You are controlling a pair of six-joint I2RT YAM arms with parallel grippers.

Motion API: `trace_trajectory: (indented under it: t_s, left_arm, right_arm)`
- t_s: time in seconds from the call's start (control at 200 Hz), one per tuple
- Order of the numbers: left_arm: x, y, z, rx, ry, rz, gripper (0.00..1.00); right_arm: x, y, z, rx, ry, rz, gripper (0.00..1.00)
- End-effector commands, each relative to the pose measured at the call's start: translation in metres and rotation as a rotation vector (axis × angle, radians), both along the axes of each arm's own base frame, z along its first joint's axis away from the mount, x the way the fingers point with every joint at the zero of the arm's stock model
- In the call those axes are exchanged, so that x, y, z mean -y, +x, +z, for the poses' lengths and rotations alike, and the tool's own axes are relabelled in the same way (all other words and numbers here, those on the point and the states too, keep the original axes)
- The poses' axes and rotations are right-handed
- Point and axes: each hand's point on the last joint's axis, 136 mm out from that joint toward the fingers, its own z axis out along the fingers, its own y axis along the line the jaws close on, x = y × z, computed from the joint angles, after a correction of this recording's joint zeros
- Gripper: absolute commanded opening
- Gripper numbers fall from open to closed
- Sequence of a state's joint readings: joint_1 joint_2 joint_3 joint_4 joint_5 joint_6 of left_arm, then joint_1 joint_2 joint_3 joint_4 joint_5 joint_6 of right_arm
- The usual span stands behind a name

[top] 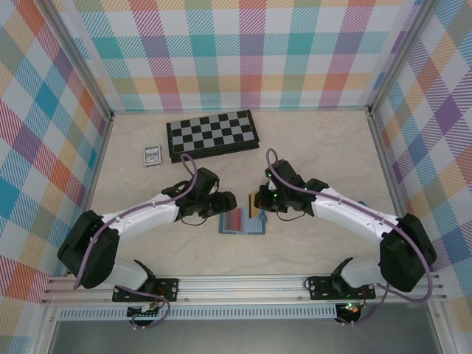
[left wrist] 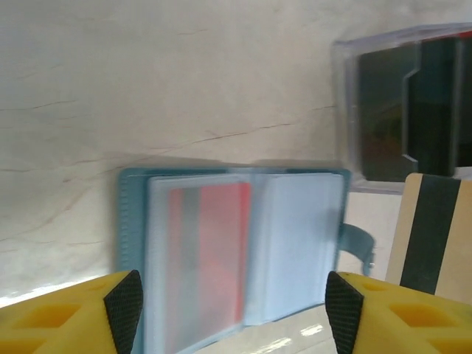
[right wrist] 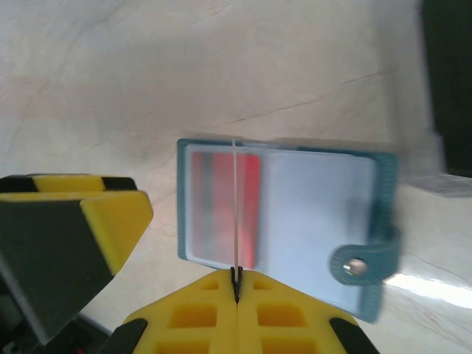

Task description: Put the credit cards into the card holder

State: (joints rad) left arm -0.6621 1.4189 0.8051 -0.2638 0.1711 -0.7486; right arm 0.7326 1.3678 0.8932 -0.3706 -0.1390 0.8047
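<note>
The teal card holder (top: 242, 222) lies open on the table between the two arms, with a red credit card (left wrist: 214, 251) inside its left clear sleeve. My left gripper (left wrist: 234, 313) hovers open above the holder's far edge, with nothing between its fingers. My right gripper (right wrist: 236, 276) is shut on a tan credit card with a black stripe (left wrist: 435, 236). The right wrist view shows this card edge-on (right wrist: 235, 199), upright over the holder's left page (right wrist: 214, 199). The holder's snap tab (right wrist: 358, 265) sticks out on its right side.
A black-and-white chessboard (top: 212, 135) lies at the back, with a small silver-framed rectangle (top: 152, 155) to its left. A clear-walled box with something dark in it (left wrist: 383, 110) stands just beyond the holder. Plaid walls close off the table on three sides.
</note>
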Motion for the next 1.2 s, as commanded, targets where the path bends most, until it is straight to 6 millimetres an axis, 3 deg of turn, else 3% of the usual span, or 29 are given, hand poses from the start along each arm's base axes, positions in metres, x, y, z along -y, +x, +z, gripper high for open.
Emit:
trace_trajectory:
  t_s: [0.0,0.56,0.885,1.195]
  left_arm:
    - [-0.013,-0.008,-0.021,-0.088,0.021,0.032,0.66]
    - [-0.015,-0.017,-0.059,-0.162,0.033,0.022,0.48]
    - [-0.015,-0.024,-0.073,-0.190,0.038,0.006,0.31]
    - [-0.013,-0.028,-0.074,-0.188,0.044,-0.010,0.30]
  right_arm:
    - [-0.024,-0.002,-0.005,-0.023,0.138,0.048,0.00]
    - [-0.024,-0.014,-0.061,-0.119,0.137,0.038,0.00]
    - [-0.026,-0.018,-0.087,-0.164,0.124,0.035,0.00]
    - [-0.023,-0.019,-0.101,-0.176,0.094,0.033,0.00]
